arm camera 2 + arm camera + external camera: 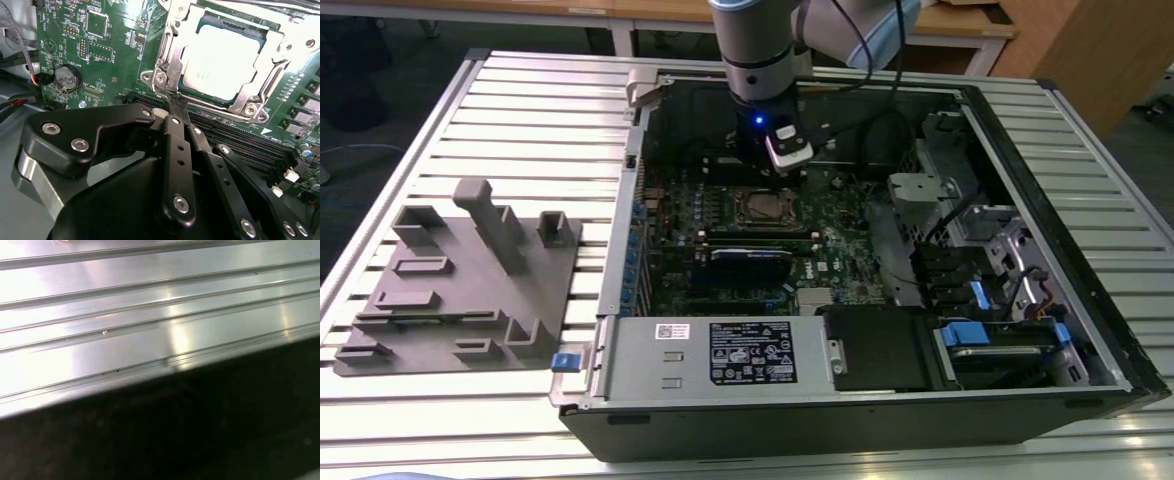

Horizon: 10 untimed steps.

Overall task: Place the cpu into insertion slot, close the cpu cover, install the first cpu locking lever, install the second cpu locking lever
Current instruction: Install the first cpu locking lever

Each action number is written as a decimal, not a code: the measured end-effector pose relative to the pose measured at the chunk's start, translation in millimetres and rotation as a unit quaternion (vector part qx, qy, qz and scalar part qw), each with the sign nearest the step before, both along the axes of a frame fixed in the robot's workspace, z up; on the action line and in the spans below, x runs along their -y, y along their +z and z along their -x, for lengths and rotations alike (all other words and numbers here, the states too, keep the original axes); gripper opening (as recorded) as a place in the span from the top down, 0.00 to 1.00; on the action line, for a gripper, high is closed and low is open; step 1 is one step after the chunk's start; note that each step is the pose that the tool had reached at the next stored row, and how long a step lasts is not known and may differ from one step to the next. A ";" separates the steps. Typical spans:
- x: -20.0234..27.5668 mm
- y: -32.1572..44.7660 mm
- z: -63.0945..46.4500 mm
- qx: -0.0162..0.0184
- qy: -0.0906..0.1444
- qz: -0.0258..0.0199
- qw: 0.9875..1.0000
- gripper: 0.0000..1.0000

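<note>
I am judging this the first-lever step: the flat silver-grey square cpu (222,62) is sitting in the dark metal-rimmed insertion slot (235,24), under the thin silver windowed cpu cover (274,62). My black gripper (175,102), fingers pressed together, is meeting the thin steel lever (165,62) at the slot's corner, and latching it is calling for a steady downward push

Cpu (223,60) top glare-washed, markings unreadable; motherboard (115,65) cut off at picture edges.

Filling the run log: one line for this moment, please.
cpu: seated | cpu cover: down | gripper: shut, tip at locking lever
</note>
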State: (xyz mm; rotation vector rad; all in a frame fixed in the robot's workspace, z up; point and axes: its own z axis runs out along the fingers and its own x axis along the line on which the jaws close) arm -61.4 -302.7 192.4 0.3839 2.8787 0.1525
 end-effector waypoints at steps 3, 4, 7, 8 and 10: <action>0.2 0.3 0.0 0.000 0.000 0.001 1.000 0.89; 0.3 0.4 0.0 0.000 0.000 0.001 1.000 0.89; 0.2 0.5 0.0 -0.001 0.000 0.001 1.000 0.89; 0.2 0.7 0.0 -0.001 0.000 0.001 1.000 0.89; 0.2 1.6 0.0 -0.001 0.000 0.001 1.000 0.89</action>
